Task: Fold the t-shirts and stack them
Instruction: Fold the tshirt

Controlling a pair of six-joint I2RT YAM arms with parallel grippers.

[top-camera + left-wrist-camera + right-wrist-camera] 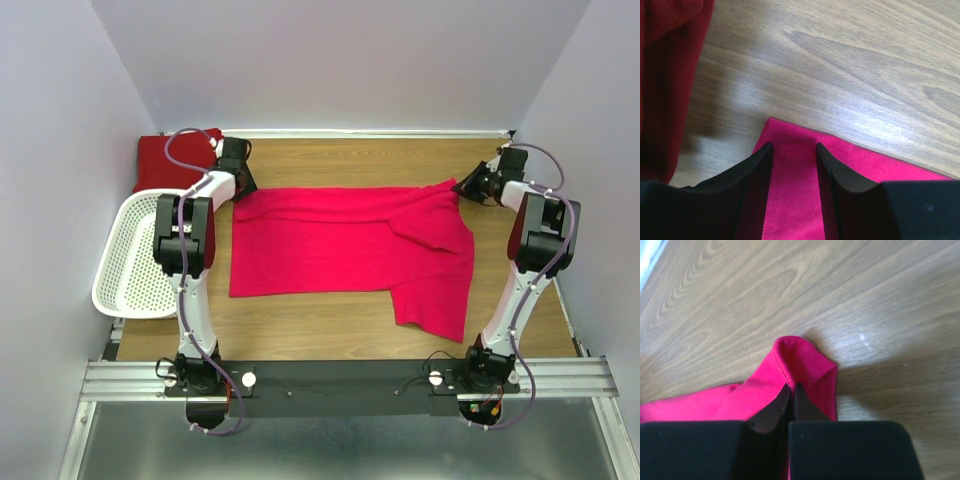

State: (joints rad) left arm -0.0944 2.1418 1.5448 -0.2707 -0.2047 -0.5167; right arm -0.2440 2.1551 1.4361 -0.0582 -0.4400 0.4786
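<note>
While we looked down from the top camera, the bright crimson-pink soft fabric t-shirt [340, 245] [865, 167] [790, 365] lay spread over the middle of the light wooden table [330, 160] [840, 65] [740, 300], its right part rumpled and reaching toward 5 o'clock. At the shirt's 10 o'clock corner we saw the left gripper [243, 185] [794, 147] with its jaws apart, one black finger on each side of the hem; whether the fingers pressed on the cloth we could not tell from the wrist view. At the 2 o'clock corner the right gripper [465, 185] [792, 386] had its jaws pinched together on a raised fold of the same shirt. We found a darker red fabric shirt [180, 155] [665, 75] folded at the table's 10 o'clock corner, just beside the left gripper. A white perforated plastic basket [100, 290] sat at 9 o'clock.
</note>
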